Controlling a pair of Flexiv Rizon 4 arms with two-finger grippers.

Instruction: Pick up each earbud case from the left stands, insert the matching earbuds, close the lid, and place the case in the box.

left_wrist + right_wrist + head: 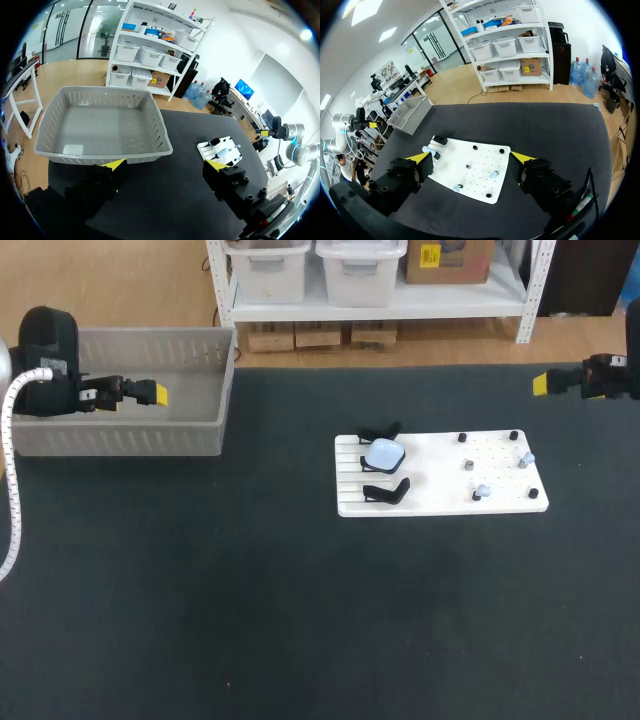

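The job looks barely begun, or at least far from finished. On the white board (440, 502) in the middle of the tabletop (300, 620), one pale earbud case (384, 453) sits on the middle of the three black stands (386, 490) at the board's stand end, with its lid apparently shut. The stands on either side of it are bare. Two small pale earbuds (527, 458) rest among the dark pegs (467, 466) at the board's other end, well apart from the case.

The grey box (165, 145) stands well apart from the board, out past its stand end. The left wrist view looks straight into the box and shows only a pale flat patch (73, 149) on its floor, with no case that I can make out. So although two stands are unoccupied, nothing visible counts as delivered. Lifting the remaining case, loading the earbuds, shutting the lid and carrying the case to the box all appear to lie ahead.

The left tool (165, 167) hangs over the box's near wall, far from the board. Its fingers are spread wide, with nothing between them and nothing touching them. The right tool (470, 157) hovers off the board's peg end, well clear of it. It is also spread wide and grips nothing, and the board lies ahead of it between the lines of its fingers. Neither tool is in contact with the case, the earbuds or the board.
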